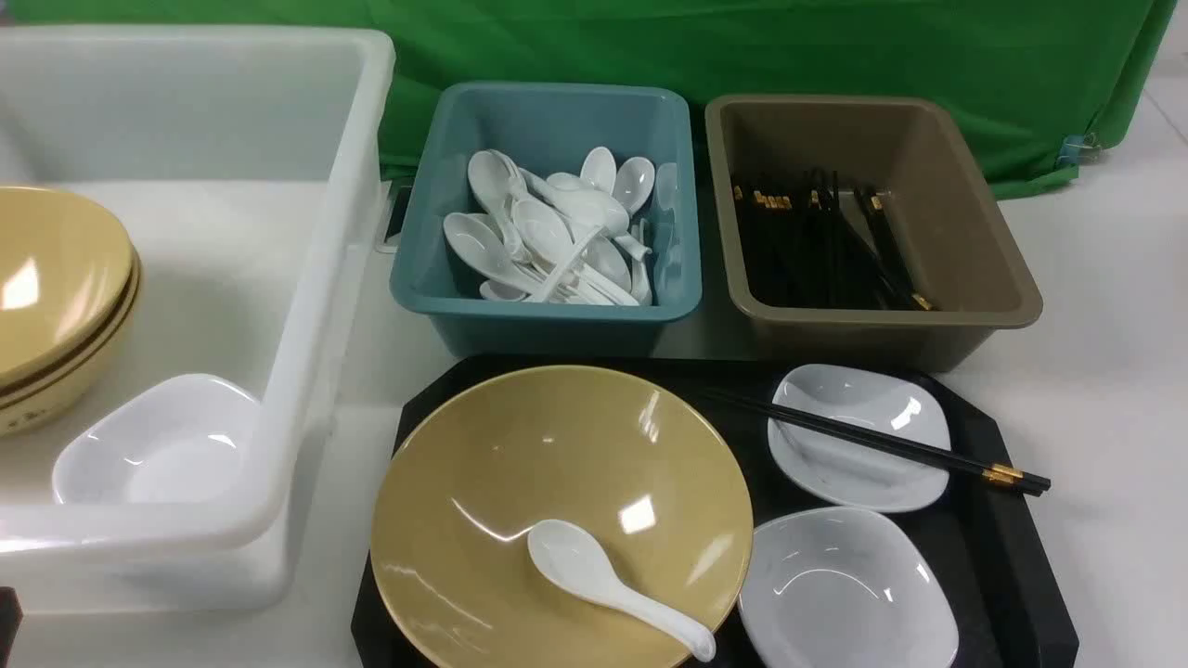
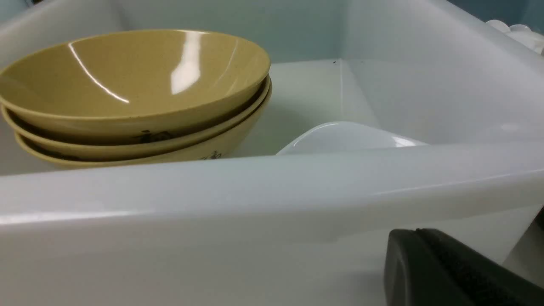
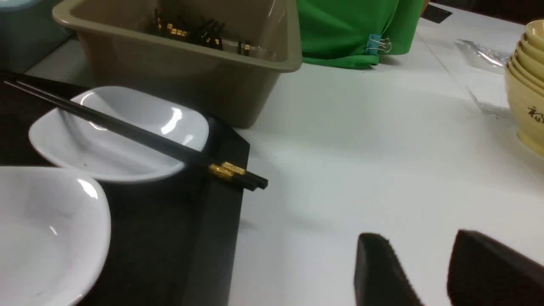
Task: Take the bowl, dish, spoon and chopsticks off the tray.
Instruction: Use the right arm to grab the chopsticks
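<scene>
The bowl (image 1: pixel 520 445) sits on the tray (image 1: pixel 1012 557) with the spoon (image 1: pixel 608 584) lying inside it, scoop toward the middle and handle pointing over the near rim. Beside the bowl, also on the tray, are 2 white dishes: the farther dish (image 1: pixel 835 473) has the chopsticks (image 1: pixel 882 443) laid across it, their gold-banded ends poking out past the tray's edge, and the nearer dish (image 1: pixel 845 594) is bare.

The right gripper (image 3: pixel 418 238) hovers low over the white table with its 2 fingers (image 3: pixel 378 267) spread and nothing between them. The chopsticks' banded ends lie ahead of those fingers, toward the tray side and clearly apart from them.

The left gripper (image 2: pixel 418 255) has its fingers (image 2: pixel 429 263) pressed together and carrying nothing. Just ahead of them stands the wall of the white tub (image 1: pixel 306 306), and beyond that wall are 3 stacked bowls (image 2: pixel 136 85) and 1 white dish (image 1: pixel 158 455).

Behind the tray, the teal bin (image 1: pixel 548 315) holds spoons and the brown bin (image 1: pixel 984 250) holds chopsticks.

As I judge it, this tray has had nothing taken off yet: all 5 pieces are left to move.
</scene>
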